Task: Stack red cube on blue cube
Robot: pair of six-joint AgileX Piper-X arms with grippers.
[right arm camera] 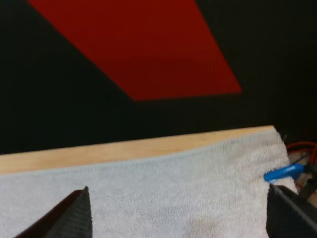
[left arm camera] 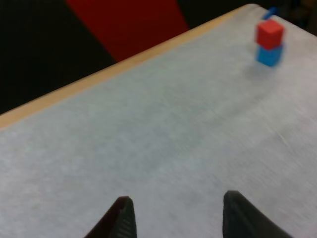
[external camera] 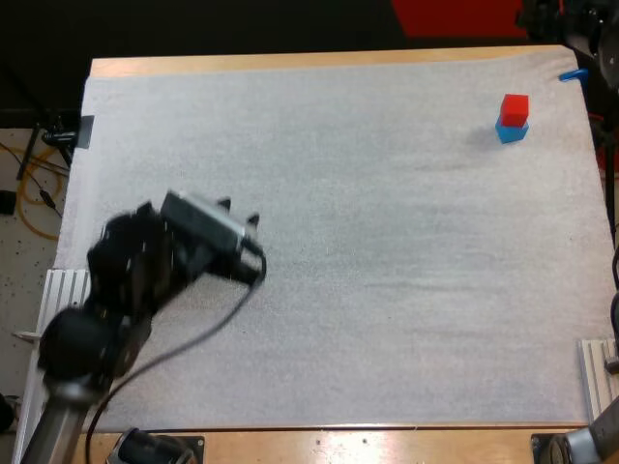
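1. The red cube point(external camera: 515, 106) sits on top of the blue cube point(external camera: 512, 130), toward 2 o'clock on the white mat point(external camera: 387, 242) and close to the far right corner of the surface point(external camera: 290, 61). From above, the red cube looks roughly square on the blue one, perhaps set a touch toward 1 o'clock.

2. The left pincer point(external camera: 240, 213) hangs over the mat at about 8 o'clock, well apart from the stack. In its own wrist view the two black fingers point(left arm camera: 124, 218) stand apart with only bare mat between them, so it is spread and carrying nothing. From there the stack lies off toward 1 o'clock.

3. The right pincer point(right arm camera: 178, 198) is also spread wide and holds nothing. Its fingers point(right arm camera: 74, 213) are over the mat near the surface's far edge.

4. Judgement: with red resting on blue and neither pincer touching either cube, the stacking looks done. The step in hand seems to be clearing away from the stack.

5. The next move calls for little: keep both arms well clear of the 2 o'clock corner and avoid any sweep across it. A nudge could tip the red cube off, and it would then need regrasping.
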